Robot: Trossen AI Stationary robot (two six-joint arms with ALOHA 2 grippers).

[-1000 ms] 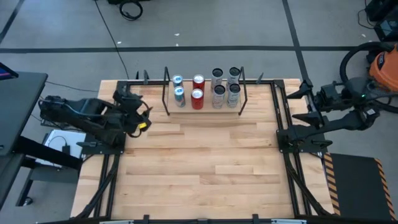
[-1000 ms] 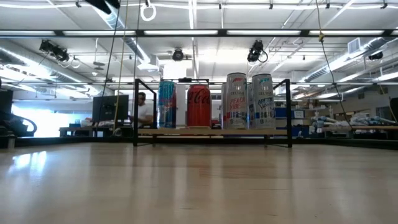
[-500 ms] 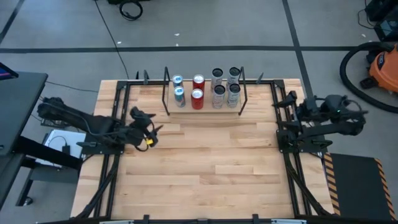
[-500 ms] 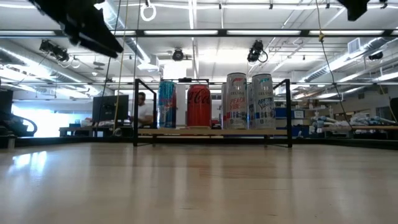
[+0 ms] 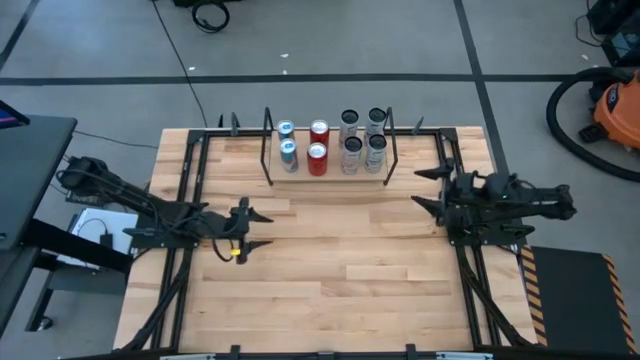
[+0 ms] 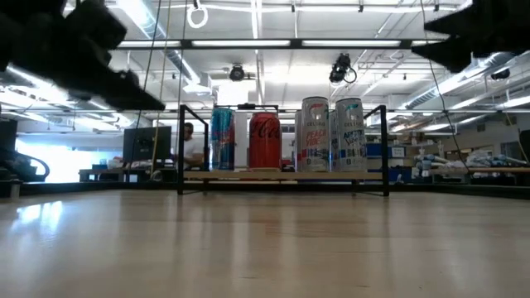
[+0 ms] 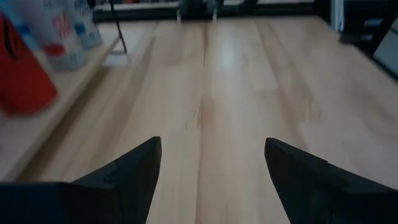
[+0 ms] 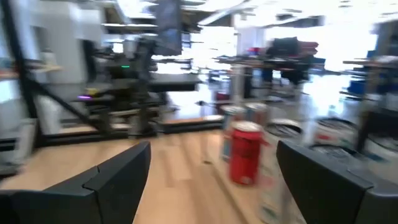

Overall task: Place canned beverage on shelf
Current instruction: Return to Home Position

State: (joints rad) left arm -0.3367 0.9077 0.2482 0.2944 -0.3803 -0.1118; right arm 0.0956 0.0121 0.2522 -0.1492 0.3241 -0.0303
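Standing upright on the shelf [image 5: 335,178], at the far side of the surface [image 5: 340,280], the cans fill four short rows running front to back. Two blue cans [image 5: 288,152] sit at the end nearer the left arm [image 5: 150,212], and two red cans [image 5: 317,155] stand just beside them. Four silver cans [image 5: 363,148] take the two rows toward the right arm [image 5: 520,195]. Every can's long axis is vertical. You have no can loose on the surface and none in either arm's grip, so by my reading the stocking is done and only the pull-back is left.

Your left jaws are spread wide with nothing between them. They hover over the surface on the near side of the shelf and off its left end, pointing inward toward the middle, clearly apart from the blue cans.

Your right jaws are likewise spread and empty, also pointing inward, and they sit near the shelf's right end. Of the two they are the closer to the shelf, with the silver cans lying ahead and slightly to the far side of them.

That is the relation to mind. The shelf lies between the two arms, so draw each arm outward toward its own edge. A sweep toward the far side could clip the shelf.
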